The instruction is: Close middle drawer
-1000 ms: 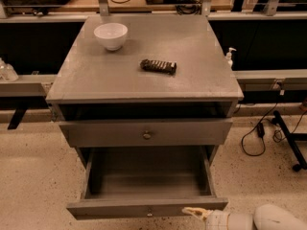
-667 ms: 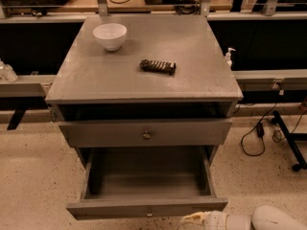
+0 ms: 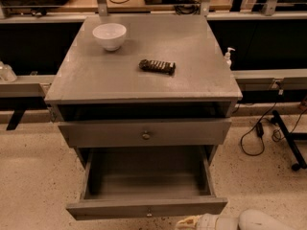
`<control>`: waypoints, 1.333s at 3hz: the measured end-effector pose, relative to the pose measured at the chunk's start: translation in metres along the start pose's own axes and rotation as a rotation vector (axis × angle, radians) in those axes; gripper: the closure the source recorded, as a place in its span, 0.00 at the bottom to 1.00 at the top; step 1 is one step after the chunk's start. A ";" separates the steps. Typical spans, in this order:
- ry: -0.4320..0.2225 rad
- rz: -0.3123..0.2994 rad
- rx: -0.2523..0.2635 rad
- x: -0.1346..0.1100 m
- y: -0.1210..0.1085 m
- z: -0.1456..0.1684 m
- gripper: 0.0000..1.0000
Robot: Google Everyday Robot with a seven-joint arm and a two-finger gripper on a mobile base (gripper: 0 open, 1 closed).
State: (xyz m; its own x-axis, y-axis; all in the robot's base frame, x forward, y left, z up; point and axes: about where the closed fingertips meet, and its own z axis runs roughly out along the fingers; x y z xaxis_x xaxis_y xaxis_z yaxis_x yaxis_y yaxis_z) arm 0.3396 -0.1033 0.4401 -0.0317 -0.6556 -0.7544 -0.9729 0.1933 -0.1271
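Observation:
The middle drawer (image 3: 146, 207) of the grey cabinet (image 3: 144, 80) is pulled far out. Its low flat front has a tiny round knob (image 3: 149, 213), and its inside (image 3: 148, 176) looks empty. Above it, the taller drawer front (image 3: 144, 132) with the brass knob (image 3: 146, 135) stands slightly out from the cabinet. My gripper (image 3: 188, 222) shows at the bottom edge of the view. It is just below the middle drawer's front, to the right of the tiny knob. The white arm (image 3: 254, 220) runs off to the right behind it.
A white bowl (image 3: 109, 35) and a dark flat packet (image 3: 157, 66) lie on the cabinet top. A small white pump bottle (image 3: 228, 57) stands on the ledge at the right. Black cables (image 3: 259, 133) and a stand leg (image 3: 288, 140) lie on the speckled floor at the right.
My gripper has sunk a little lower and slightly left at the bottom edge. The middle drawer has not moved.

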 end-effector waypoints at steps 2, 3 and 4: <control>-0.047 0.069 0.180 0.052 -0.016 0.054 1.00; -0.095 0.038 0.177 0.058 -0.022 0.072 1.00; -0.154 -0.001 0.117 0.054 -0.023 0.089 1.00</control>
State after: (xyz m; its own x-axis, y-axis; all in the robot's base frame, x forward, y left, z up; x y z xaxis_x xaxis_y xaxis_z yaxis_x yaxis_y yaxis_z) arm 0.3806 -0.0780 0.3449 0.0138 -0.5384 -0.8425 -0.9393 0.2820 -0.1956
